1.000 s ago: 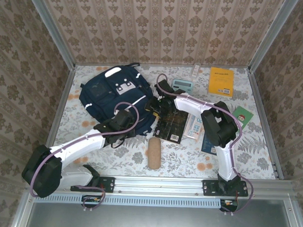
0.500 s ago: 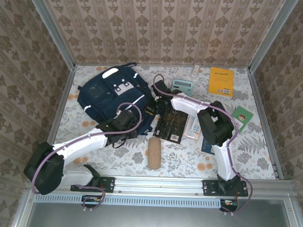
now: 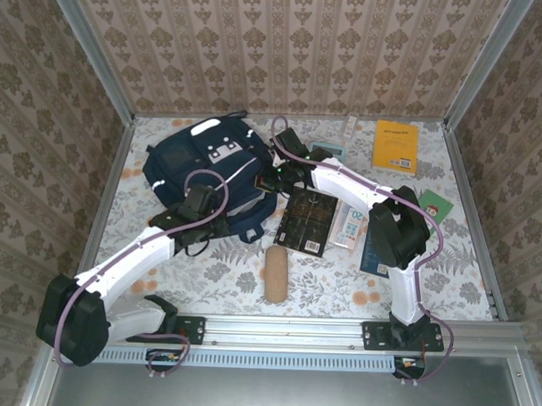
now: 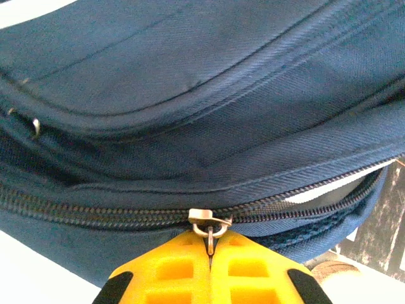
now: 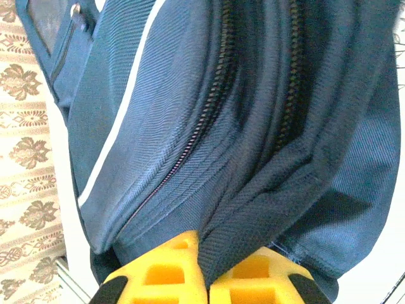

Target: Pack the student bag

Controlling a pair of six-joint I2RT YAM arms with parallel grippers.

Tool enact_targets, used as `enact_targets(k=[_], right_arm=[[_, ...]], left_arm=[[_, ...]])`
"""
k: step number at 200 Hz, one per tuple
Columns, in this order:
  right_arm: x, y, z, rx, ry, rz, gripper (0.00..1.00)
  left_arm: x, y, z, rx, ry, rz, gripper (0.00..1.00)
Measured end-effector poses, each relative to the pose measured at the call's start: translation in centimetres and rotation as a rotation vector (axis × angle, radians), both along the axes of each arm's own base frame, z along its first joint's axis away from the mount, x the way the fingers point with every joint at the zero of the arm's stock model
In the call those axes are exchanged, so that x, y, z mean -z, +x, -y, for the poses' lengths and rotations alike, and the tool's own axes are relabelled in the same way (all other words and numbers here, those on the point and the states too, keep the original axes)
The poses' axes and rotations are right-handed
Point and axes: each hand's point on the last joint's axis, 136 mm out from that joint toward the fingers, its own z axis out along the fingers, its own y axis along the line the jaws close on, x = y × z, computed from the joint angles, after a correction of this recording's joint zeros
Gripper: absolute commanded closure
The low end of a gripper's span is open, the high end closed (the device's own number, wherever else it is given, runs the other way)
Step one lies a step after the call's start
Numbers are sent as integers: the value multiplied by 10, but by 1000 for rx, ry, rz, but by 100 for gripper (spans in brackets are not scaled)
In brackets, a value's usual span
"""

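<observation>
Where it bunches, the student bag (image 5: 253, 126) shows ribbed navy twill.

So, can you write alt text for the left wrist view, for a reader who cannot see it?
The left gripper, yellow-fingered, is shut on the metal zipper pull of the navy student bag. On the picture's right side the zipper gapes, showing light lining.

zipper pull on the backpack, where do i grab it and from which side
Pinch the thin metal zipper pull flat between the fingers, coming from the near edge of the backpack, the arm-base side. The tab sticks out from its slider away from the fabric, so nothing else should get caught. The left gripper is shut on it this way.
</observation>
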Motion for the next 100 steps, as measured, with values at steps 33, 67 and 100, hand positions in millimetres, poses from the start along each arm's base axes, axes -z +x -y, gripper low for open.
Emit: enact_targets(k=[33, 67, 100], right_arm=[[0, -2, 1, -14, 0, 2, 100], [-6, 3, 20, 2, -14, 7, 100], [-8, 4, 28, -4, -11, 0, 100]], left_arm=[[5, 3, -24, -61, -2, -42, 100], [15, -5, -50, -115, 59, -102, 100], [13, -6, -60, -132, 65, -102, 100]])
